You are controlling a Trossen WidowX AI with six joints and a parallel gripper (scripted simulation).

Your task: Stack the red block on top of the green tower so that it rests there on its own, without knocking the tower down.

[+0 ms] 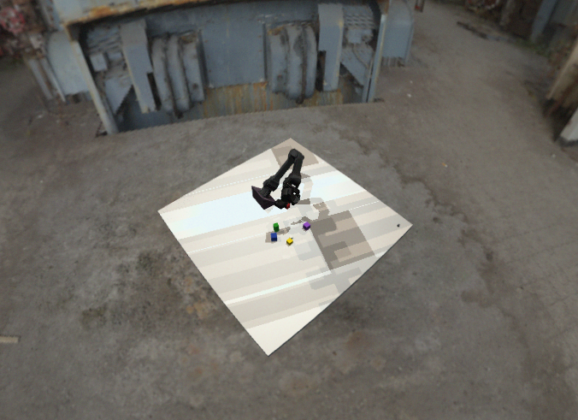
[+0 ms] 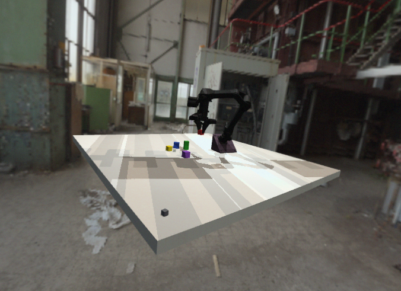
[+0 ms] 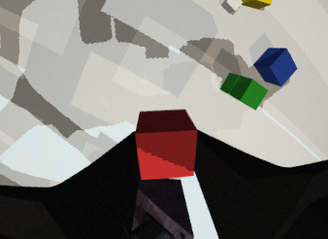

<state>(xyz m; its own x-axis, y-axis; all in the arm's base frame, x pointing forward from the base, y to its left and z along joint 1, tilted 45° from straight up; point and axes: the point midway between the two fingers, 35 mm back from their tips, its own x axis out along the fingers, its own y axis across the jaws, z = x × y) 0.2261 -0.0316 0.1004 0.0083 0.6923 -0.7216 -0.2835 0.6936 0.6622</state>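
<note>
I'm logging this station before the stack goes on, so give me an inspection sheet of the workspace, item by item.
Surface: pale striped table, patchy grey shadows across it.
Job's things: red block held above the table; green tower standing upright, nothing on top yet.
Clutter: blue block, yellow block and purple block near the tower, none touching it; a small dark cube alone near the table's edge.
Grippers: gripper shut on the red block, off to one side of the tower.
Cables: nothing seen.
Surroundings: industrial hall, concrete floor, railings, debris.
</note>
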